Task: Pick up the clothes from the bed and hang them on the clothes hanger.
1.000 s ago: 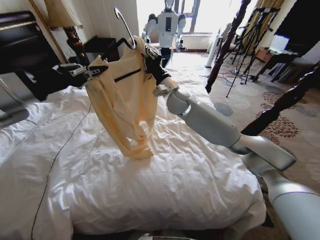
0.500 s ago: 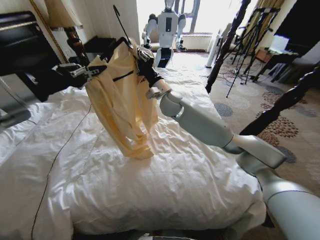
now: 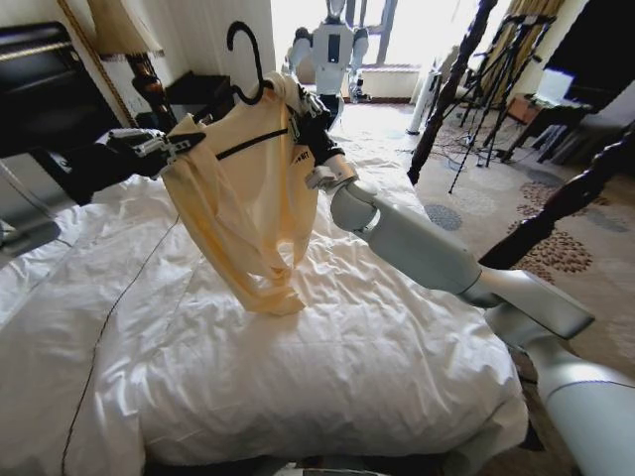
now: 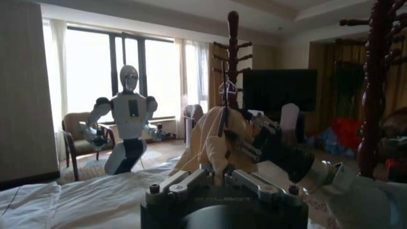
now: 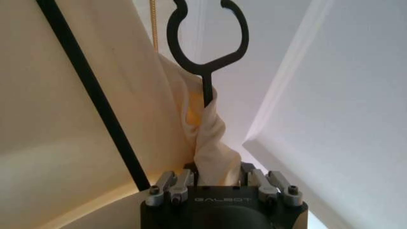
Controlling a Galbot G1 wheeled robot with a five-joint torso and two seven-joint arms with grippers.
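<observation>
Clothes (image 3: 243, 198) on hanger (image 3: 245, 61) above bed (image 3: 298, 357), tripods (image 3: 496, 79) close together.

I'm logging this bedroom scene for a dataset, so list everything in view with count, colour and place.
clothes: one, pale yellow, hanging over the bed between both grippers.
clothes hanger: one, black, inside the clothes, hook sticking out on top.
bed: one, white duvet, under the clothes.
humanoid robot: one, white, by the window behind the bed.
tripods: several, black, on the floor to the right beyond the bed.
lamp: one, cream shade, left of the bed.
left gripper: black, shut on the clothes' shoulder.
right gripper: black, shut on the clothes' other shoulder.
</observation>
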